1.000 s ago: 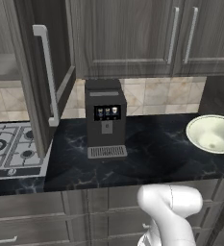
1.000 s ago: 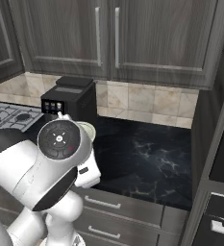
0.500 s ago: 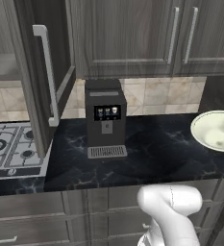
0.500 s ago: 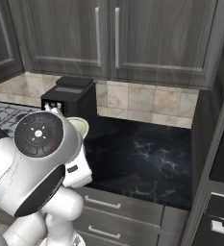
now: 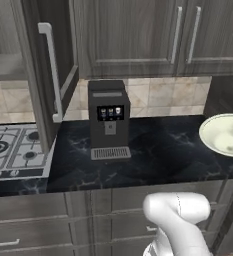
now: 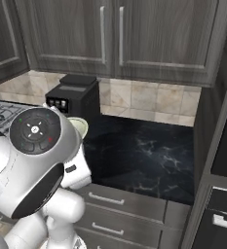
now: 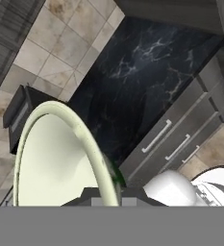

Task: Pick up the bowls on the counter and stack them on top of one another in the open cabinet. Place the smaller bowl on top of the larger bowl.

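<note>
The larger bowl (image 5: 225, 134), cream inside with dark green mottling under its rim, hangs at the right edge of the left base view, above the black counter (image 5: 153, 150). In the hand view its wide rim (image 7: 84, 139) runs down into my gripper (image 7: 114, 191), which is shut on it. A slice of the bowl (image 6: 79, 126) peeks out behind my arm in the right base view. The open cabinet stands at the far left, its door (image 5: 43, 75) swung out with a long silver handle and its grey shelf (image 5: 3, 67) behind. The smaller bowl is out of view.
A black coffee machine (image 5: 108, 120) stands on the counter between the bowl and the cabinet door. A steel gas hob (image 5: 13, 152) lies under the open cabinet. Closed double-door cabinets (image 5: 153, 35) hang above the counter. Grey drawers (image 7: 173, 132) run below its front edge.
In the right base view my arm's big joint has swung left and up. The bowl has shifted slightly, and the bit of gripper at its right edge has left the left base view.
</note>
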### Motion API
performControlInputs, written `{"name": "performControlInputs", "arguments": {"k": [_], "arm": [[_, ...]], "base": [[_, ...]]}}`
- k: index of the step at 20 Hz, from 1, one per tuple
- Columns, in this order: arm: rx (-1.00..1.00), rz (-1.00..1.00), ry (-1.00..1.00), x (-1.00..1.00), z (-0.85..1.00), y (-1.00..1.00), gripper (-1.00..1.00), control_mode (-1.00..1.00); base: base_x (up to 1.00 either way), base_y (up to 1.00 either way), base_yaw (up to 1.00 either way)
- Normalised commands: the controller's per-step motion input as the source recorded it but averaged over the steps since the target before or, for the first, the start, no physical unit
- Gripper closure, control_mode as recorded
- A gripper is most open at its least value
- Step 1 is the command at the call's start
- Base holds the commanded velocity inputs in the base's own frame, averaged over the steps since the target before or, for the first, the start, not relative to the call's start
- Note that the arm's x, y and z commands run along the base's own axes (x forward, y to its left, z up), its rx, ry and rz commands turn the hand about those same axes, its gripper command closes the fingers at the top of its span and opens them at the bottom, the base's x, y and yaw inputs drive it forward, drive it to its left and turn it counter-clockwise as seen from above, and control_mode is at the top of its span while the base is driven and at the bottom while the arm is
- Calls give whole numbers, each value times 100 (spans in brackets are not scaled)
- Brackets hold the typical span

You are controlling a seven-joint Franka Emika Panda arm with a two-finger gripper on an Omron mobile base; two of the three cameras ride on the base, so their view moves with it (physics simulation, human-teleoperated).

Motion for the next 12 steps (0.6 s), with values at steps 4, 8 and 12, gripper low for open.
{"name": "performControlInputs", "arguments": {"k": [4,8,12], "arm": [[0,0,0,0,0,0,100,100],[0,0,0,0,0,0,100,100],[0,0,0,0,0,0,100,100]], "base": [[-62,0,-2],[-62,6,-3],[-62,10,-3]]}}
